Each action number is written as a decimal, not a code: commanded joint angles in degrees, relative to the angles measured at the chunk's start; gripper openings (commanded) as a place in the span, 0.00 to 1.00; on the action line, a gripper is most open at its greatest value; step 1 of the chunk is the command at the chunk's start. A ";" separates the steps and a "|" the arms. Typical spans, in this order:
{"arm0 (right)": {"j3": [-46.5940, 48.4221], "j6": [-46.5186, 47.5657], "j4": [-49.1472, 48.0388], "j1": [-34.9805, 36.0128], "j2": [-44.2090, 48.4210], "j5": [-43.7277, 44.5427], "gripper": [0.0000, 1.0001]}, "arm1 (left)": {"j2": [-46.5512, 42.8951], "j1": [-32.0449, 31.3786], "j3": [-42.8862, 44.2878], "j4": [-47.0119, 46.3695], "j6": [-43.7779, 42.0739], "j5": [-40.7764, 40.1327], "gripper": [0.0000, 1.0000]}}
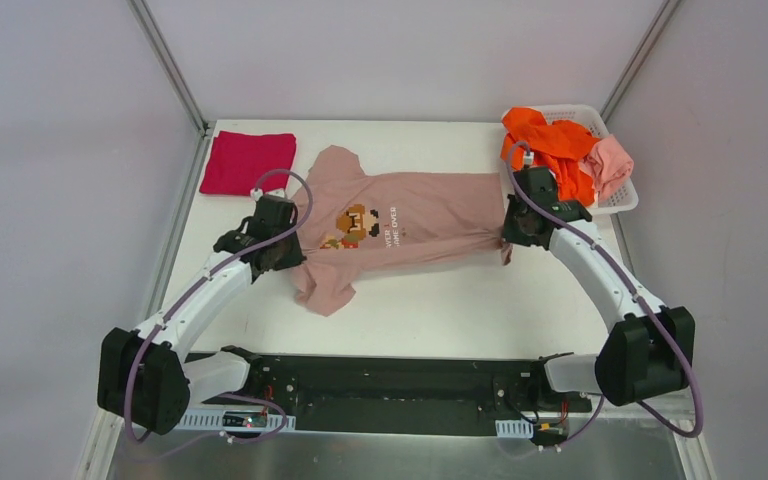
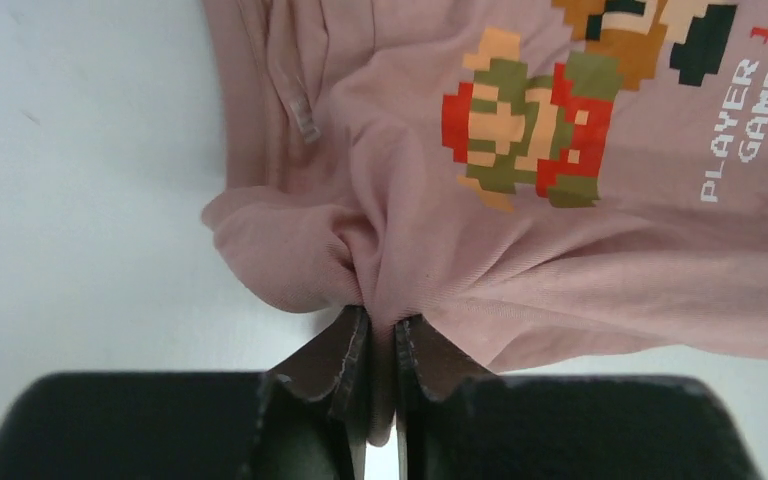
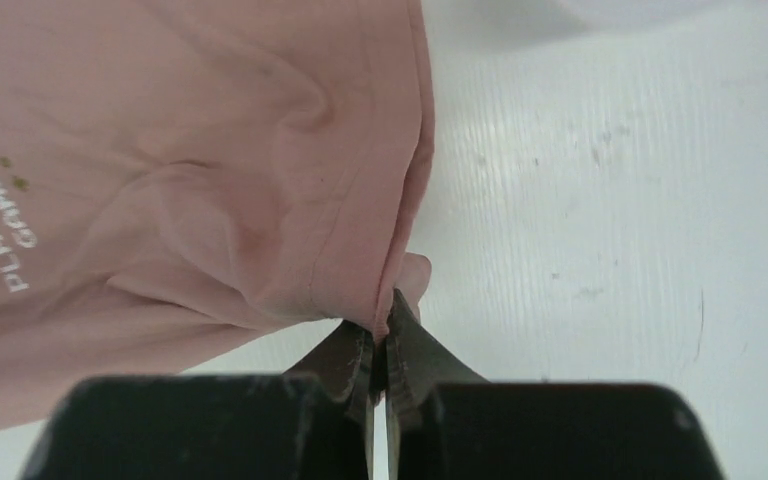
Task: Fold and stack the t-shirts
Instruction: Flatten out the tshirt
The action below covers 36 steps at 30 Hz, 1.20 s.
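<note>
Dusty-pink soft-cloth t-shirt [image 1: 410, 215] with a pixel game-character print and white lettering lies print-up across the middle of the white counter [image 1: 440, 310], collar toward the left and hem toward the right, stretched long between the two arms. The left hand [image 2: 380, 322] is clenched on a bunched fold of cloth at the near shoulder, beside the collar seam. The right hand [image 3: 380, 325] is pinched shut on the near corner of the hem. Creases run from one grip to the other, so the near edge looks drawn taut. Holding both ends of the same long edge seems meant to let the arms carry that side over together for a lengthwise fold, or to smooth the body flat first; which one cannot be told. The near sleeve spills loose toward the arms' bases and will likely need tucking in. A crimson t-shirt [image 1: 248, 162], folded into a flat rectangle, sits at the far left corner, apart from the pink one, probably as the start of the stack. A bright orange t-shirt [image 1: 550, 145] and a salmon-pink t-shirt [image 1: 612, 162] lie crumpled in the white plastic lattice basket [image 1: 615, 205] at the far right, not yet folded.
</note>
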State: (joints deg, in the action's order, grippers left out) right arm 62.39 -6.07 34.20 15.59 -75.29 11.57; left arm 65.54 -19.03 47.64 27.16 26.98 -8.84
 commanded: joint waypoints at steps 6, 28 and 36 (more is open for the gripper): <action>-4.88 -9.54 6.93 -0.58 -3.96 4.60 0.02 | 2.90 0.46 -4.75 -0.15 10.95 6.29 0.16; 10.19 -8.26 4.26 -1.98 -17.63 12.49 0.96 | 31.17 1.18 23.02 -0.35 -1.43 3.93 0.81; -1.63 -13.50 0.68 -1.97 1.19 6.97 1.00 | 9.52 1.05 11.25 -0.35 2.51 2.87 0.99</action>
State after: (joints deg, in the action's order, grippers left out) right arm 65.78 -15.55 36.42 13.74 -85.47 20.99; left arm 89.01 -18.28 65.30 25.87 26.96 -4.97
